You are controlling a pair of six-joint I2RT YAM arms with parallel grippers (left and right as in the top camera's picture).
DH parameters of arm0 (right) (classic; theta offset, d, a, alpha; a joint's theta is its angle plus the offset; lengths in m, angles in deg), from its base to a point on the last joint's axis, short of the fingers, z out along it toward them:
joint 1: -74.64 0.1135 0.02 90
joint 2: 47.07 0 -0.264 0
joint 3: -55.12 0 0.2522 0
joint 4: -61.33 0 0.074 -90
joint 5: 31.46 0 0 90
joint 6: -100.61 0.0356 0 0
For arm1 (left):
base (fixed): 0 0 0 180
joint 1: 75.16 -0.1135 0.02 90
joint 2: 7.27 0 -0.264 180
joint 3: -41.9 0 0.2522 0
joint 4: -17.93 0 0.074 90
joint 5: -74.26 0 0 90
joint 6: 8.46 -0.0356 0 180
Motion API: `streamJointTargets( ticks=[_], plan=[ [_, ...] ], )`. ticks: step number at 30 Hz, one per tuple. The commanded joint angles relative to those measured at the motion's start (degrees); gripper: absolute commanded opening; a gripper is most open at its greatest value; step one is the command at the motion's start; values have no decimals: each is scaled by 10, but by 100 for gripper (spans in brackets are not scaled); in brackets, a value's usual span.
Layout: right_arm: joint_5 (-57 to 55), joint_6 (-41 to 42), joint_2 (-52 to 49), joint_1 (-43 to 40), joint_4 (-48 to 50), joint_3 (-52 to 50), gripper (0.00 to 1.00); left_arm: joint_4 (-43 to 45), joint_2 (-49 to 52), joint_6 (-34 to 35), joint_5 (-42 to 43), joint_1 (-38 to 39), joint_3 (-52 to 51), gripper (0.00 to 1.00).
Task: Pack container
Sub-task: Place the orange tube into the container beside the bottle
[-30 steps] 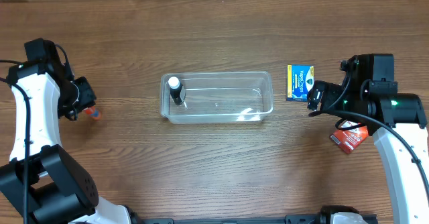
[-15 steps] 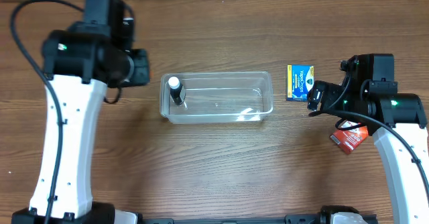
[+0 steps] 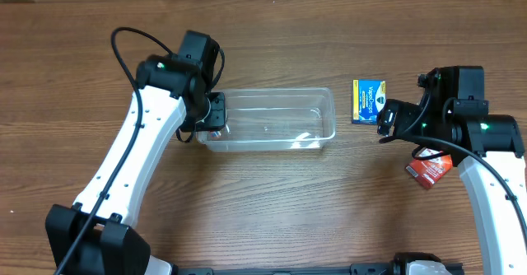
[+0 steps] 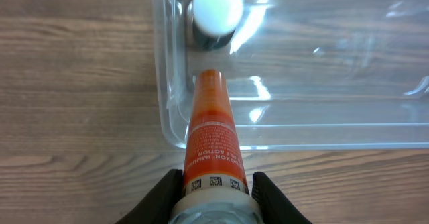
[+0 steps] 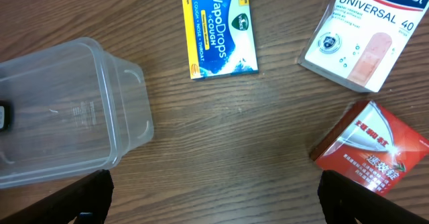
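Observation:
The clear container (image 3: 280,128) lies at the table's middle. My left gripper (image 3: 212,114) is over its left end, shut on an orange tube (image 4: 212,137). The tube's tip reaches over the container's near wall (image 4: 301,127), just short of a white-capped dark bottle (image 4: 216,9) standing inside. In the overhead view the gripper hides the bottle and tube. My right gripper (image 3: 385,118) is open and empty, right of the container (image 5: 60,110), over bare wood (image 5: 214,197).
A blue VapoDrops pack (image 3: 370,100) lies right of the container and also shows in the right wrist view (image 5: 219,31). A red box (image 3: 428,170) (image 5: 372,147) lies at the far right. A Hansaplast plaster box (image 5: 362,36) lies near it.
My left arm swung from the table's far left to the container's left end, carrying the orange tube. The right arm has not moved.

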Motion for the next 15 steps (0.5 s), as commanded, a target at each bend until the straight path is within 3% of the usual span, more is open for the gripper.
streamJointTargets(
  ticks=[1, 6, 15],
  plan=[
    [4, 1, 2, -1, 1, 12, 100, 43, 0, 12, 0, 5, -47, 4],
    [4, 1, 2, -1, 0, 12, 100, 92, 6, 12, -5, 5, -68, 4],
    [4, 1, 2, -1, 1, 12, 100, 89, 56, 12, 0, 5, -68, 5]
  ],
)
